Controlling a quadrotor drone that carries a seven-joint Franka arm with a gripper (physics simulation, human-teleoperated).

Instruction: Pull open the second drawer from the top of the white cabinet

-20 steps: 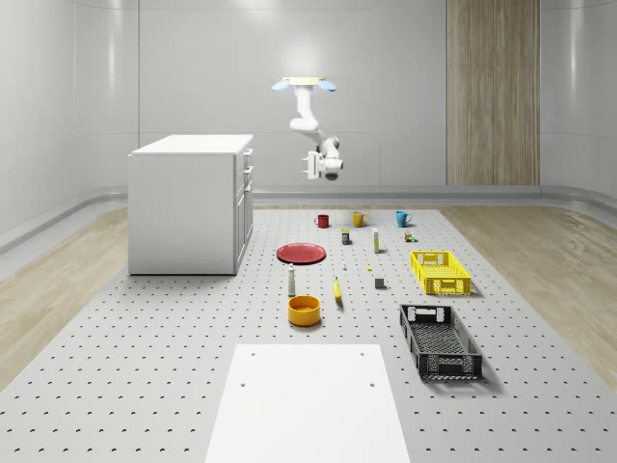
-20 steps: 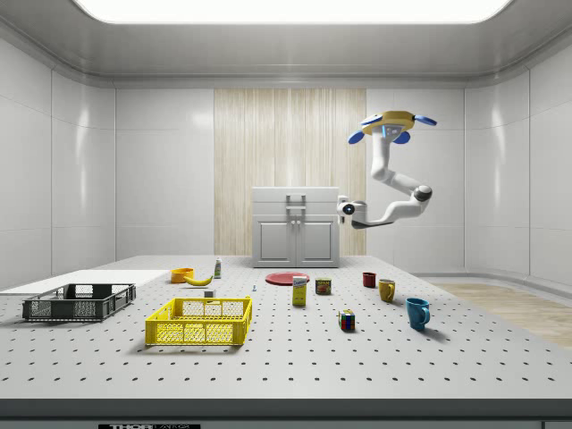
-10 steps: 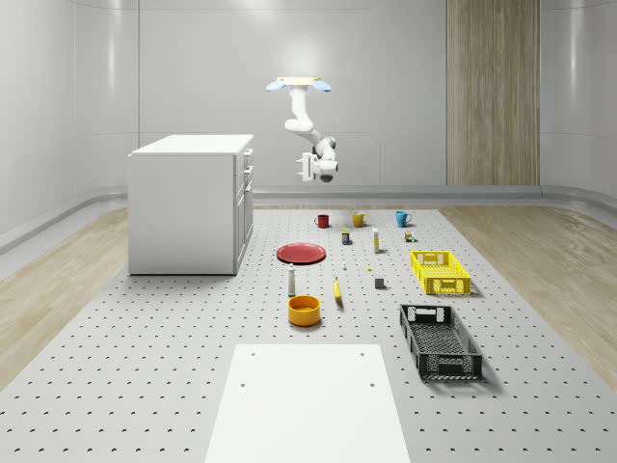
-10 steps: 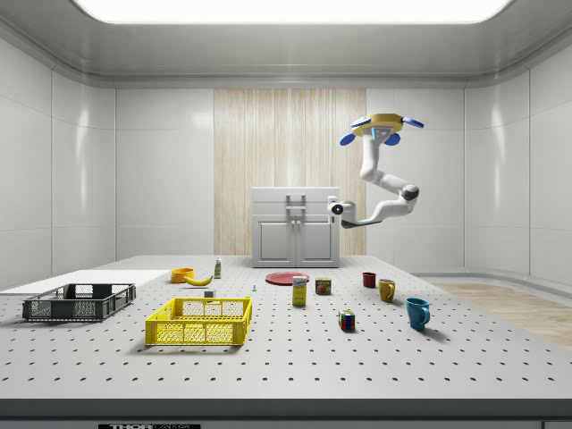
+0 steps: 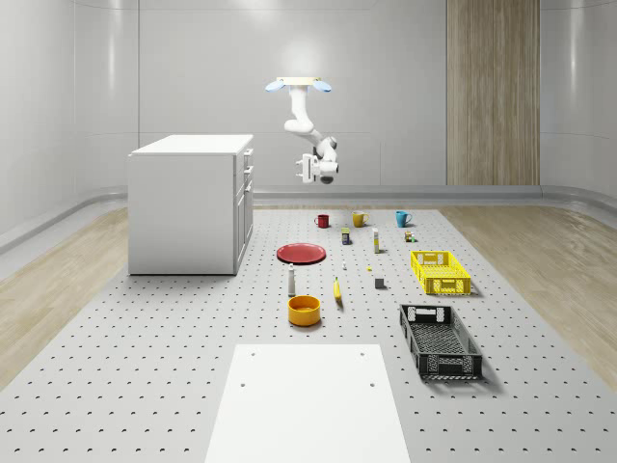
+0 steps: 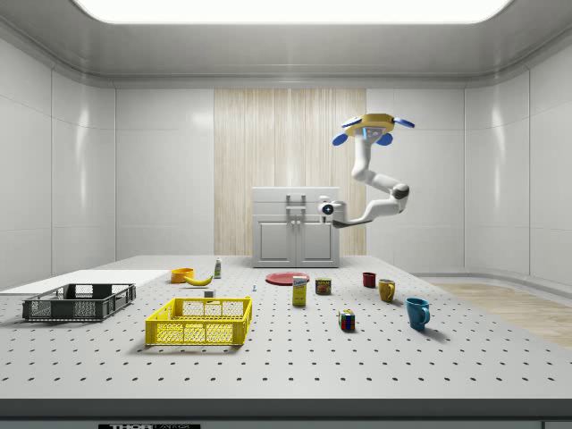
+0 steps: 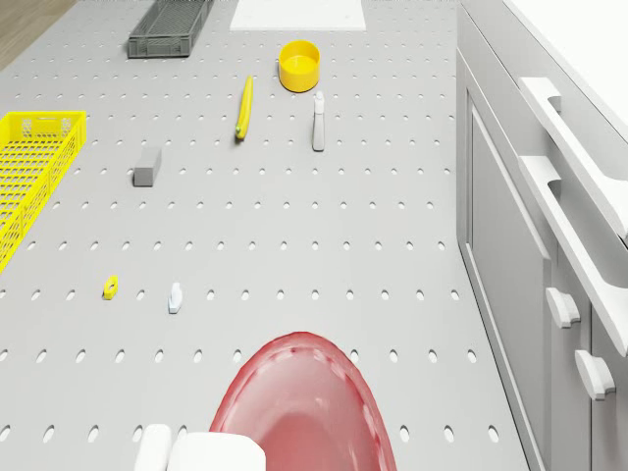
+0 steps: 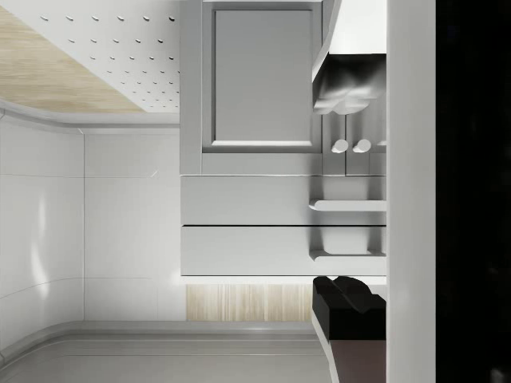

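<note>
The white cabinet [image 5: 188,204] stands at the whole-scene view's left, its drawers and doors facing the objects on the table. The drone [image 5: 300,85] hovers in the air off that front, above the table. Its arm hangs down and bends toward the cabinet, with the gripper [image 5: 309,170] at drawer height and a clear gap short of the front. In the side view the gripper [image 6: 324,209] is just right of the drawer handles [image 6: 296,206]. The wrist view faces the cabinet front: the second drawer [image 8: 247,199] lies beside the top drawer [image 8: 247,251], both closed. The gripper [image 8: 347,199] is open, fingers [image 8: 351,307] wide apart.
A red plate [image 7: 304,402] lies on the table under the arm, near the cabinet's base. A bottle [image 7: 318,120], a banana [image 7: 242,106] and an orange bowl [image 7: 300,64] lie farther out. The yellow crate [image 5: 440,271], black crate [image 5: 439,340] and mugs [image 5: 359,219] sit away from the cabinet.
The drone and arm have shifted toward the cabinet front, leftward in both off-robot views. The gripper has come closer to the drawer handles. The drawers have not moved.
</note>
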